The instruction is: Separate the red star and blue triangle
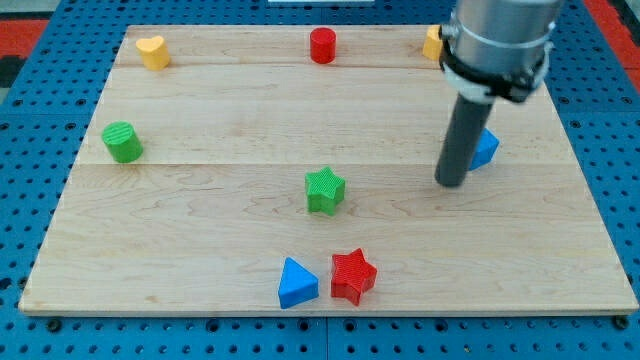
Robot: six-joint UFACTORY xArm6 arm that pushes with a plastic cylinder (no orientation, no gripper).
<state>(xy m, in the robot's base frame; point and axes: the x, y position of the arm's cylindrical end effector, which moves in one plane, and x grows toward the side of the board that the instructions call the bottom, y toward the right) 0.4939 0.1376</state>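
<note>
The red star [353, 275] lies near the view's bottom edge of the wooden board, touching or almost touching the blue triangle [297, 283] on its left. My tip [452, 183] rests on the board at the view's right, well above and to the right of both blocks. It stands just left of a second blue block [486, 149], whose shape is partly hidden by the rod.
A green star [325, 190] sits mid-board above the pair. A green cylinder [122, 141] is at the left, a yellow heart [152, 51] at top left, a red cylinder [322, 45] at top centre, and an orange block [432, 43] at top right, partly hidden by the arm.
</note>
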